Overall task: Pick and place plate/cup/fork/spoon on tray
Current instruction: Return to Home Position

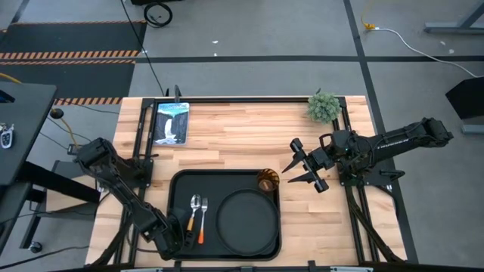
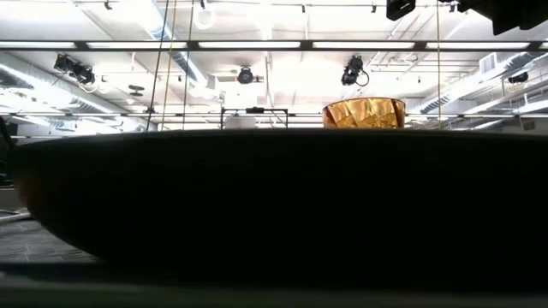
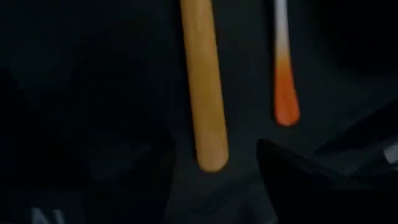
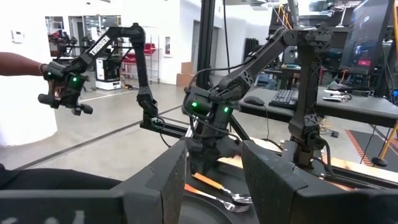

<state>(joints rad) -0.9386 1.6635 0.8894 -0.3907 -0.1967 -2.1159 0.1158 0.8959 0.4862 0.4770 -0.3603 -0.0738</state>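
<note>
Dark metal fingers of the left gripper (image 1: 179, 230) are seen spread apart at the near-left corner of the tray (image 1: 175, 185), just below the handle ends of the cutlery, with nothing held between them. In the left wrist view the yellowish-orange handle of the spoon (image 3: 204, 93) and the redder tip of the fork (image 3: 286, 102) are shown lying free on the tray floor, one dark finger (image 3: 298, 180) being visible beside them and apart from both.

On the tray, the spoon (image 1: 194, 210) is laid just left of the fork (image 1: 203, 219), both with heads pointing to the tray's far edge. The plate (image 1: 246, 219) is set on the tray's right half, just beside the fork. The cup (image 1: 267, 181) is stood upright in the tray's far-right corner, close to the plate's rim; from the low view only its amber top (image 2: 363, 114) is seen above a dark rim that fills the foreground.

The right gripper (image 1: 302, 168) is held above the bench (image 1: 249, 132) to the right of the tray, well apart from the cup, with its fingers splayed and empty. Through its wrist camera the left arm (image 4: 211, 115) is seen across the tray.

Beyond the tray's far-left corner a picture card (image 1: 171, 122) is lying on the bench, and a small green plant (image 1: 324, 106) is placed beyond the far-right corner. A person's forearm (image 4: 22, 63) is seen in the room behind, by another robot arm.
</note>
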